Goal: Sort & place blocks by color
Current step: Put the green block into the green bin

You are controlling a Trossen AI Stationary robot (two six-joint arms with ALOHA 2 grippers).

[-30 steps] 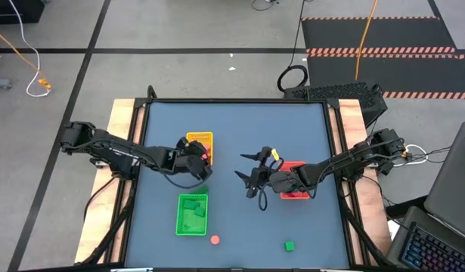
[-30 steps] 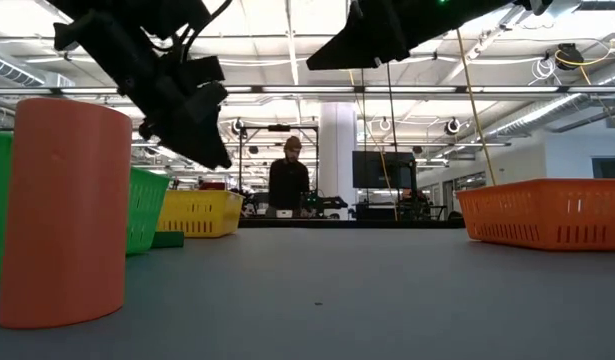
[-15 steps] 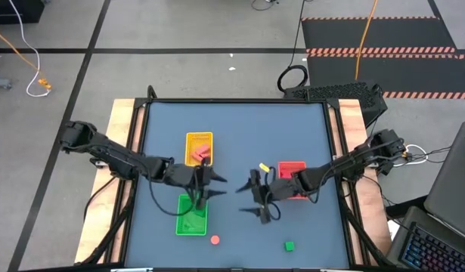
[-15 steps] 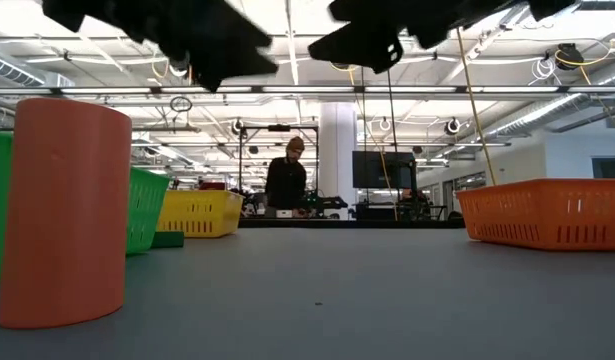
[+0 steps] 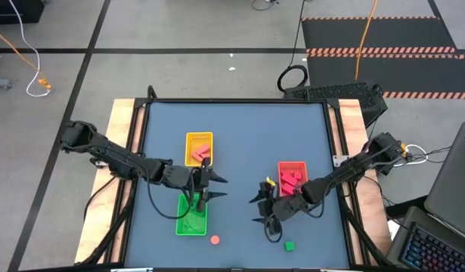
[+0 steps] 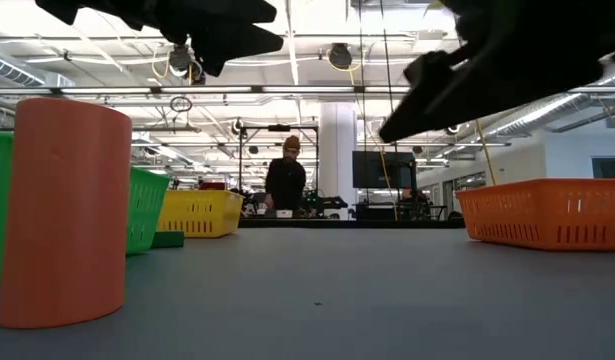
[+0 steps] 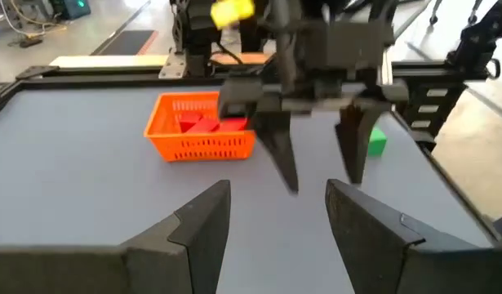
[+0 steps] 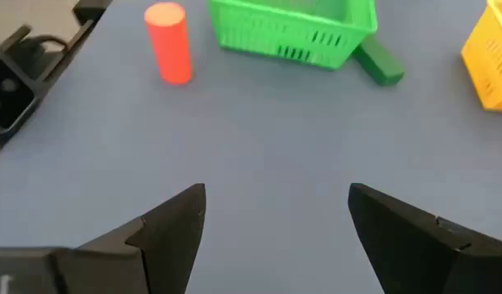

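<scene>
A salmon round block stands upright on the table near the near edge, also plain in the right wrist view and the low view. A green cube rests to its right, seen too in the left wrist view. A dark green bar lies beside the green tray. My left gripper hovers open over the green tray's far right corner. My right gripper hangs open above bare table, between the round block and the green cube, its fingers slanting down to the left.
The green tray holds green pieces, the yellow tray salmon pieces, the red tray red pieces. A person stands far behind the table. Bare table lies between the trays and along the far side.
My left gripper has moved from the yellow tray toward the near edge and now stays over the green tray's far right corner. My right gripper has travelled from beside the red tray toward the near edge, coming closer to the green cube.
</scene>
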